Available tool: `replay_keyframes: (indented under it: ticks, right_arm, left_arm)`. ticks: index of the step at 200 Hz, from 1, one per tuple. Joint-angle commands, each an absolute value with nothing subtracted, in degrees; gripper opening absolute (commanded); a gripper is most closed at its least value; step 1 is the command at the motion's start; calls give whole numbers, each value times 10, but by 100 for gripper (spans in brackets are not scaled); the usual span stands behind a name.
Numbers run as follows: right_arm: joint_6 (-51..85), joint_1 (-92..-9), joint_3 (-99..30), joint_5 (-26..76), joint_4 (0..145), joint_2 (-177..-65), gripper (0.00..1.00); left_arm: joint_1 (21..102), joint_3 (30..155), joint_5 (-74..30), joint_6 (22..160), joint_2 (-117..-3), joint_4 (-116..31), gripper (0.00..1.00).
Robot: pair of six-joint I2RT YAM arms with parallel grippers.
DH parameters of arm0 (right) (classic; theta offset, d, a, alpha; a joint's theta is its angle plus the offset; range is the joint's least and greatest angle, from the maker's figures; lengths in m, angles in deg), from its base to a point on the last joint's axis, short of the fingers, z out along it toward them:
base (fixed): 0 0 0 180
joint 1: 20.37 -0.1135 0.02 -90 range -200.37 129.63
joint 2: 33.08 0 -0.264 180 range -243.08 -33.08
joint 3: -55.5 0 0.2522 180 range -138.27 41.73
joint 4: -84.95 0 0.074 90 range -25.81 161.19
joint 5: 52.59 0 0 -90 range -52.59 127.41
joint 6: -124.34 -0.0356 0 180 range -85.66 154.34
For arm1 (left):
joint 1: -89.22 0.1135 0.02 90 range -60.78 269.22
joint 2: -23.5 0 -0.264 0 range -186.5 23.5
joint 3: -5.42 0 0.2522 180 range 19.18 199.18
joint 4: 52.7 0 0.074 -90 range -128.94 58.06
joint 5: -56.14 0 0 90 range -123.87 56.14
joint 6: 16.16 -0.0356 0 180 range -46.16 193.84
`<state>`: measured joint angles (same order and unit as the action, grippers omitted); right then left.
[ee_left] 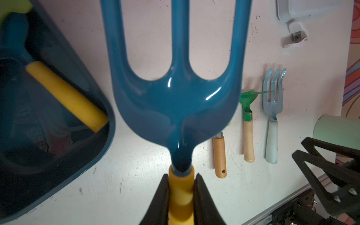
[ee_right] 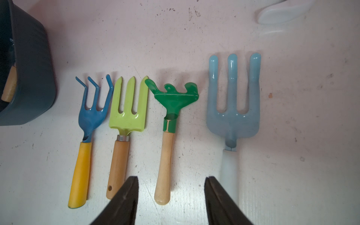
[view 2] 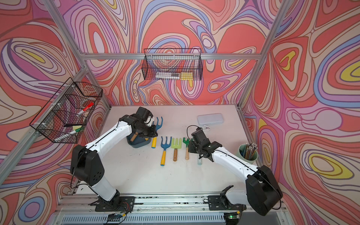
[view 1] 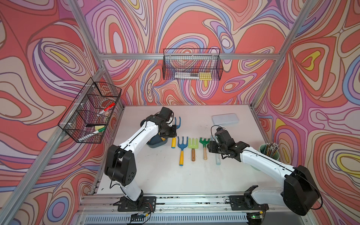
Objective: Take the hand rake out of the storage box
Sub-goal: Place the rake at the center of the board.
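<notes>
My left gripper (ee_left: 181, 187) is shut on the yellow handle of a dark blue three-pronged hand rake (ee_left: 175, 97). In both top views the hand rake (view 1: 177, 122) (view 2: 158, 122) is outside the storage box, over the table just right of it. The storage box (view 1: 155, 145) (view 2: 136, 145) (ee_left: 105, 140) is a dark teal tray mostly hidden under my left arm. Inside it lie a yellow-handled tool (ee_left: 66, 95) and a wooden handle (view 2: 134, 136). My right gripper (ee_right: 171, 181) (view 1: 211, 146) hangs open above the table, holding nothing.
A row of hand tools lies mid-table: a blue fork with a yellow handle (view 1: 181, 150), a lime fork (view 1: 192, 148), a green rake (view 1: 204, 146) and a pale blue fork (ee_right: 233, 101). Behind is a translucent white case (view 1: 226, 119). A mint cup of pencils (view 1: 269, 153) stands right. Wire baskets (view 1: 91, 111) (view 1: 192, 66) hang on the walls.
</notes>
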<state>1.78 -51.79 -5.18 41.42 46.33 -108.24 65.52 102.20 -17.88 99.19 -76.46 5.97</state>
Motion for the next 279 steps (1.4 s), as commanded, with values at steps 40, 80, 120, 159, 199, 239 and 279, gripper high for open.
replay_keyframes:
  ticks: [40,80,120,159,199,239,279]
  right_arm:
    - [12,-523,-56,424,452,-1067,56]
    - [13,-523,-50,426,452,-1068,56]
    - [14,-523,-54,421,461,-1077,56]
    - [15,-524,-67,415,468,-1091,56]
    - [18,-526,-67,415,467,-1091,56]
    - [19,-527,-63,420,463,-1083,56]
    - [21,-527,-62,425,459,-1078,56]
  left_arm:
    - [656,1145,-242,989,-914,63,9]
    - [687,1150,-259,995,-944,67,8]
    - [719,1099,-266,993,-922,58,8]
    - [738,1073,-303,983,-893,85,7]
    - [750,1036,-308,985,-853,88,7]
    - [709,994,-304,991,-803,101,6]
    - [664,905,-301,1019,-741,83,6]
